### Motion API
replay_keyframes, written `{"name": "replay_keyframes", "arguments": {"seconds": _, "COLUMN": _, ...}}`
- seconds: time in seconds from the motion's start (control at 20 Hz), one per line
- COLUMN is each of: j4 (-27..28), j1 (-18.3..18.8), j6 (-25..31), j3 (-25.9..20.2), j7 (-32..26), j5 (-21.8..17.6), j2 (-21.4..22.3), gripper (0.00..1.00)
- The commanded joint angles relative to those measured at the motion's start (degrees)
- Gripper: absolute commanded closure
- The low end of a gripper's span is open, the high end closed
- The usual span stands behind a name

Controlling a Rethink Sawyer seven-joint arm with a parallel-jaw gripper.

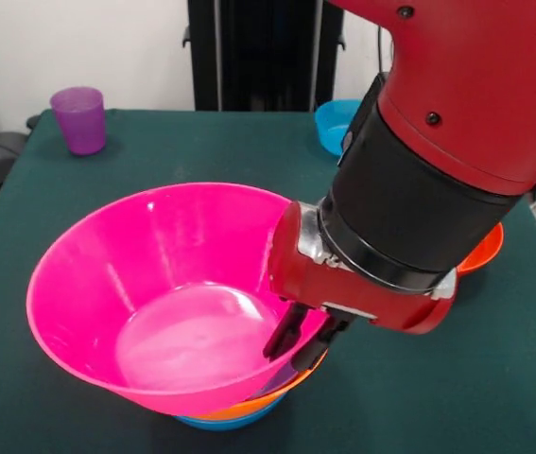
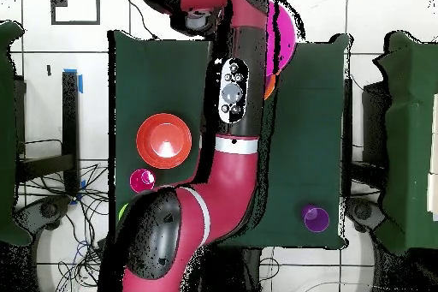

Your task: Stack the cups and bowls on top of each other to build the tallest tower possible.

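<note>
A large pink bowl (image 1: 168, 293) is seen tilted on top of the tower (image 1: 239, 411), where an orange rim and a blue rim show beneath it at the near edge of the green worktop (image 1: 78, 189). A sliver of purple is glimpsed between the pink and the orange. The claw (image 1: 303, 339) is placed at the pink bowl's right rim, with one dark finger inside the wall and the other outside, so that it is clamped on that rim. Much of the right side of the front view is blocked by the red and black arm (image 1: 438, 161), behind which part of a blue bowl (image 1: 336, 123) and part of an orange bowl (image 1: 483, 251) are shown. A translucent purple cup (image 1: 79, 119) stands upright, well apart, at the far left corner of the worktop. In the overhead view the tower is largely hidden under the arm; a red-orange bowl (image 2: 163, 140) lies open on the cloth, a small reddish-pink cup (image 2: 142, 181) just beside it, and the purple cup is seen alone near a corner.
</note>
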State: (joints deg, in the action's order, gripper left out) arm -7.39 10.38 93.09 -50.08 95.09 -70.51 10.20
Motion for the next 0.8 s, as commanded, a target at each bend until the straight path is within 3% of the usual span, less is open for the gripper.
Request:
{"name": "replay_keyframes", "arguments": {"seconds": 0.05, "j4": -18.74, "j1": 3.88, "j6": -14.54, "j3": 8.74, "j7": 1.07, "j5": 10.81, "j2": 6.12, "gripper": 1.00}}
{"name": "replay_keyframes", "arguments": {"seconds": 0.35, "j4": -16.97, "j1": 2.54, "j6": -14.27, "j3": 9.35, "j7": 1.50, "j5": 10.77, "j2": 5.33, "gripper": 1.00}}
{"name": "replay_keyframes", "arguments": {"seconds": 0.8, "j4": -11.21, "j1": -1.74, "j6": -9.39, "j3": 9.26, "j7": -4.91, "j5": 4.53, "j2": 4.66, "gripper": 1.00}}
